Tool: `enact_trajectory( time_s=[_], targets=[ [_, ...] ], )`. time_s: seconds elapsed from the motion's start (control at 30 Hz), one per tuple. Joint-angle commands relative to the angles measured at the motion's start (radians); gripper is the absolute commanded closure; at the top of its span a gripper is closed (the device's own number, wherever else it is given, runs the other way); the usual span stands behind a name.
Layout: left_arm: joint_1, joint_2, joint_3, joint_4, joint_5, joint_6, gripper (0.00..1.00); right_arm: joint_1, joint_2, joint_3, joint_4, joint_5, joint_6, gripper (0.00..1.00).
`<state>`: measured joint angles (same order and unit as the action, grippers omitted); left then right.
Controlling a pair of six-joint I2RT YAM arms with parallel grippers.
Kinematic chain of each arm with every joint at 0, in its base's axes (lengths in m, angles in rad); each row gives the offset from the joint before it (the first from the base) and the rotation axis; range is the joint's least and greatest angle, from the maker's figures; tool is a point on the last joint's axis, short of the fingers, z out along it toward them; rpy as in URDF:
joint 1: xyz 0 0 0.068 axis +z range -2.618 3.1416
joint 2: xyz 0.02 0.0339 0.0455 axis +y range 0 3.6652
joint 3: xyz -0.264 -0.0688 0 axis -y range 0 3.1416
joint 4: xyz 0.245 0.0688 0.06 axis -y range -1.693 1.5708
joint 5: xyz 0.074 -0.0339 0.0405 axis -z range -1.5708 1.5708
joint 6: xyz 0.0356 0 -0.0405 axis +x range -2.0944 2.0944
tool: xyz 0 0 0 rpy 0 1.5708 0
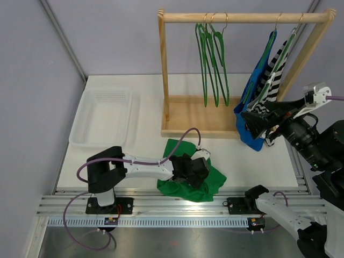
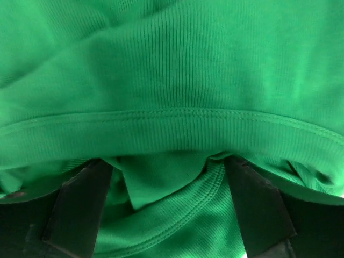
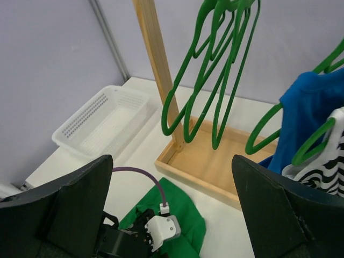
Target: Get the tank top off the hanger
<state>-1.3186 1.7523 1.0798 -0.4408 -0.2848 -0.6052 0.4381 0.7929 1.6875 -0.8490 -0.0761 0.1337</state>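
A green tank top (image 1: 214, 184) lies crumpled on the table near the front edge, off any hanger. My left gripper (image 1: 194, 171) presses down into it. In the left wrist view its jaws (image 2: 169, 212) stand open, with folds and a stitched hem of the green cloth (image 2: 172, 80) between the fingers (image 2: 80, 209). Several empty green hangers (image 1: 212, 59) hang on the wooden rack (image 1: 247, 17). A blue tank top (image 1: 251, 105) and a black-and-white striped one (image 1: 275, 72) hang on green hangers at the rack's right end. My right gripper (image 1: 248, 122) hovers open beside them, holding nothing.
A white plastic basket (image 1: 102, 115) stands at the back left of the table. The rack's wooden base tray (image 1: 199, 115) sits behind the green cloth. Purple cable loops over the left arm (image 1: 134, 166). Grey walls close in both sides.
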Motion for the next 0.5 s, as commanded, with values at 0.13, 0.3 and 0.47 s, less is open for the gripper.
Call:
enact_trajectory(
  time_s=[0.13, 0.3, 0.47],
  targets=[
    [0.001, -0.011, -0.052, 0.093, 0.035, -0.034, 0.80, 0.004, -0.021, -0.075, 0.090, -0.122, 0.012, 0.01],
    [0.004, -0.175, -0.043, -0.077, -0.141, -0.070, 1.00, 0.004, -0.011, -0.084, 0.082, -0.119, 0.011, 0.01],
    [0.060, -0.368, 0.003, -0.288, -0.348, -0.104, 1.00, 0.004, -0.017, -0.089, 0.090, -0.105, 0.010, 0.00]
  ],
)
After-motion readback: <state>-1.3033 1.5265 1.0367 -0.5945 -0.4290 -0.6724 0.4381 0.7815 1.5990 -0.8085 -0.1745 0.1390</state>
